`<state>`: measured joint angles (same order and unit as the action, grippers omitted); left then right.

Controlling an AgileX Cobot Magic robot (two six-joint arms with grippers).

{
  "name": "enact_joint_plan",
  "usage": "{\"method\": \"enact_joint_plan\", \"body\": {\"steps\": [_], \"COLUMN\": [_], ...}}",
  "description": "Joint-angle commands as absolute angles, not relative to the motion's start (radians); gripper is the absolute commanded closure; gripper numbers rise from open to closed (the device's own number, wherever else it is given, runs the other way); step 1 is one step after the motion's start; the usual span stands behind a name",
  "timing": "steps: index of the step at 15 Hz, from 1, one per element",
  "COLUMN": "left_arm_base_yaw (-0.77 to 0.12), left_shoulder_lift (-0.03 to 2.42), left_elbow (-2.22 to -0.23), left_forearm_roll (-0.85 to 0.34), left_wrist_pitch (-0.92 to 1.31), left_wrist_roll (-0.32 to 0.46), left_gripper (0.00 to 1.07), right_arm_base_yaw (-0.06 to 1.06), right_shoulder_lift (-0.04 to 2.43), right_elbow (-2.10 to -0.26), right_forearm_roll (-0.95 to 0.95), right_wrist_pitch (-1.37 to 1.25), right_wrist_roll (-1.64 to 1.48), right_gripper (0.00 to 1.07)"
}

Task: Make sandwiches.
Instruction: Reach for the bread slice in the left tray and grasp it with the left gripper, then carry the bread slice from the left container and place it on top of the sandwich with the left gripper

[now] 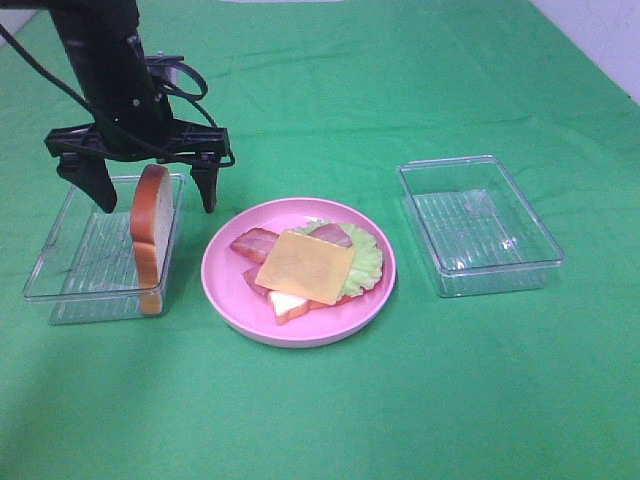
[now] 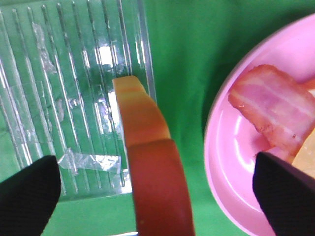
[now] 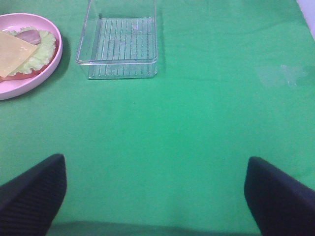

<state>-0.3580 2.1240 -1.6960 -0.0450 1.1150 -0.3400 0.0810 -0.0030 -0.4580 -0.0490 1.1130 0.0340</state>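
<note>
Bread slice (image 1: 152, 235) stands between spread left end effector (image 1: 152, 195) fingers.

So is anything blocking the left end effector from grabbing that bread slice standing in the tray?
Nothing visible does. The left end effector hangs open directly above the bread slice, which stands on edge against the clear tray wall nearest the pink plate. One finger is over the tray, the other outside it.

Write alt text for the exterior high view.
An open left hand hovers over a bread slice standing on edge in the left clear tray. Beside it on a green cloth, a pink plate holds bread, bacon, lettuce and a cheese square; another clear tray sits right.
</note>
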Motion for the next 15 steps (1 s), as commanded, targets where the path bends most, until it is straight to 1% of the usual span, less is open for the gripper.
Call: {"method": "enact_joint_plan", "body": {"steps": [1,2,3,4,5,6,7,9,13,15], "left_arm_base_yaw": [-0.356,-0.356,-0.356,-0.356,-0.356,-0.356,-0.356,-0.356,-0.356,-0.356], "left_shoulder_lift": [2.142,2.143,2.143,2.143,2.142,2.141,2.138,2.130,2.085,2.040], "left_elbow": [-1.687,-1.687,-1.687,-1.687,-1.687,-1.687,-1.687,-1.687,-1.695,-1.702], "left_forearm_roll": [-0.062,-0.062,-0.063,-0.063,-0.062,-0.062,-0.060,-0.042,0.050,0.056], "left_wrist_pitch": [1.106,1.108,1.111,1.122,1.152,1.168,1.187,1.215,1.323,1.322], "left_wrist_roll": [-0.346,-0.346,-0.346,-0.346,-0.347,-0.346,-0.346,-0.346,-0.348,-0.354], "left_gripper": [0.08,0.10,0.15,0.28,0.56,0.71,0.82,0.88,0.88,0.88], "right_arm_base_yaw": [0.079,0.079,0.079,0.079,0.079,0.079,0.079,0.079,0.079,0.079], "right_shoulder_lift": [-0.034,-0.034,-0.034,-0.034,-0.034,-0.034,-0.034,-0.034,-0.034,-0.034], "right_elbow": [-0.454,-0.454,-0.454,-0.454,-0.454,-0.454,-0.454,-0.454,-0.454,-0.454], "right_forearm_roll": [-0.042,-0.042,-0.042,-0.042,-0.042,-0.042,-0.042,-0.042,-0.042,-0.042], "right_wrist_pitch": [1.101,1.101,1.101,1.101,1.101,1.101,1.101,1.101,1.101,1.101], "right_wrist_roll": [0.024,0.024,0.024,0.024,0.024,0.024,0.024,0.024,0.024,0.024], "right_gripper": [0.13,0.13,0.13,0.13,0.13,0.13,0.13,0.13,0.13,0.13]}}
